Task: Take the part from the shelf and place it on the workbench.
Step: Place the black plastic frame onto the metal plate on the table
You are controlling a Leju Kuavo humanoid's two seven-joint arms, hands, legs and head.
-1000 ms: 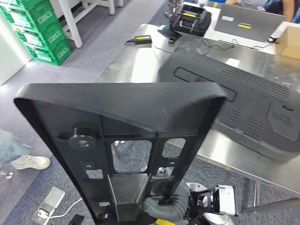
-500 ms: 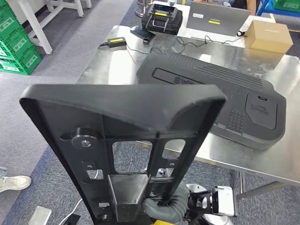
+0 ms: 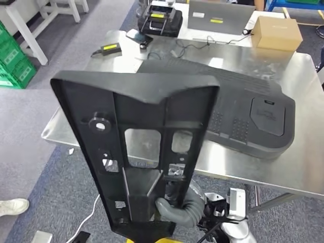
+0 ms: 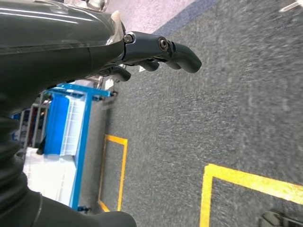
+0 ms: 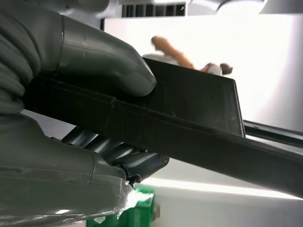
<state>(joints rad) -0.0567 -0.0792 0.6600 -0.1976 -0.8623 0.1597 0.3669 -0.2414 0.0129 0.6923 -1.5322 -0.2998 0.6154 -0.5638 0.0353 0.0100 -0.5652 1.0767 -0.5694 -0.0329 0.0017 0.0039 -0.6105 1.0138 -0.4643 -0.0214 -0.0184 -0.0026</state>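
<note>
1. The head view is evenly and brightly lit; soft glare is thrown off the steel workbench [image 3: 244, 167].
2. The carpet [image 4: 214, 118] in the left wrist view is smeared, perhaps by motion.
3. The right wrist background is blown out white, and the near right hand [image 5: 82, 66] is rendered soft.

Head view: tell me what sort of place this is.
Probably a factory or workshop floor: a steel workbench carrying a large moulded plastic panel, stacked green crates at the side, and yellow floor markings.
</note>
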